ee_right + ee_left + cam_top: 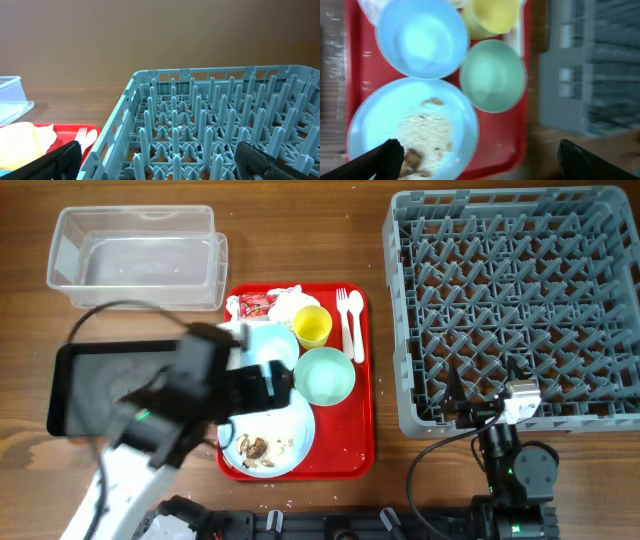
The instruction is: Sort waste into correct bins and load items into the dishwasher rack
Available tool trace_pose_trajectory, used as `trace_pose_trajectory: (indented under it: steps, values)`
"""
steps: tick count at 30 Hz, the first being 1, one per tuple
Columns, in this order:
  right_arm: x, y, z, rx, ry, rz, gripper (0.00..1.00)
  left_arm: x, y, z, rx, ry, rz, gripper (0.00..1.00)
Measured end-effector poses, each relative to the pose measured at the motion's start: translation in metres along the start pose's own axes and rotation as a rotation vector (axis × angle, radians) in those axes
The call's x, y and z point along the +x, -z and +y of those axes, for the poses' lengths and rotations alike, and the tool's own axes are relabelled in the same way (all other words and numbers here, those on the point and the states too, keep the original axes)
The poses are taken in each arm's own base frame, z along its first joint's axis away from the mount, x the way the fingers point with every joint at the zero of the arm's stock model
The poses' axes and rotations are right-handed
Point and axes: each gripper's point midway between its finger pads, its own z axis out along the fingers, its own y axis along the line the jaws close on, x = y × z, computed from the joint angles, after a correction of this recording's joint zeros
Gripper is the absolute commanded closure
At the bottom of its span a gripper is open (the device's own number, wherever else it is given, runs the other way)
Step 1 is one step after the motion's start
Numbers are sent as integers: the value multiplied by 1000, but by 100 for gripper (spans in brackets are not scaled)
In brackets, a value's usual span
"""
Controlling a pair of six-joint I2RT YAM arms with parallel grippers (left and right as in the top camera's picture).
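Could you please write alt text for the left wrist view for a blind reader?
A red tray holds a large light blue plate with crumbs, a small light blue bowl, a mint green bowl and a yellow cup. The left gripper hangs open above.

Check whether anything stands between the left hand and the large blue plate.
Nothing visible does. The open left hand hangs over the large light blue plate, which carries only rice crumbs and brown bits. The small light blue bowl and mint green bowl sit at its rim, off to the side of the way down.
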Motion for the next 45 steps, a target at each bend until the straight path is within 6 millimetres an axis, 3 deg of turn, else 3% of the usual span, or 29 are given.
trace_pose_trajectory:
  steps: [4,7,9,17,19,22,26,31,37,40,45]
  values:
    - [0,0,0,0,0,0,0,5,-35,-32,-53,-97,10,0]
    - [0,0,0,0,0,0,0,19,-60,-53,-36,-142,66,1]
    - [0,0,0,0,0,0,0,25,-72,-56,-44,-155,94,12]
    - [0,0,0,0,0,0,0,35,-116,-31,-229,-79,147,42]
    - [0,0,0,0,0,0,0,36,-122,-26,-258,-68,146,46]
    - [0,0,0,0,0,0,0,36,-124,-31,-262,-87,122,63]
    - [0,0,0,0,0,0,0,30,-127,-42,-243,-93,66,63]
    - [0,0,0,0,0,0,0,19,-126,-35,-292,-65,-8,60]
    - [0,0,0,0,0,0,0,-8,-126,-42,-287,-40,-148,67]
    - [0,0,0,0,0,0,0,-2,-129,-49,-259,-44,-126,64]
    - [0,0,0,0,0,0,0,30,-146,-61,-237,-86,-22,53]
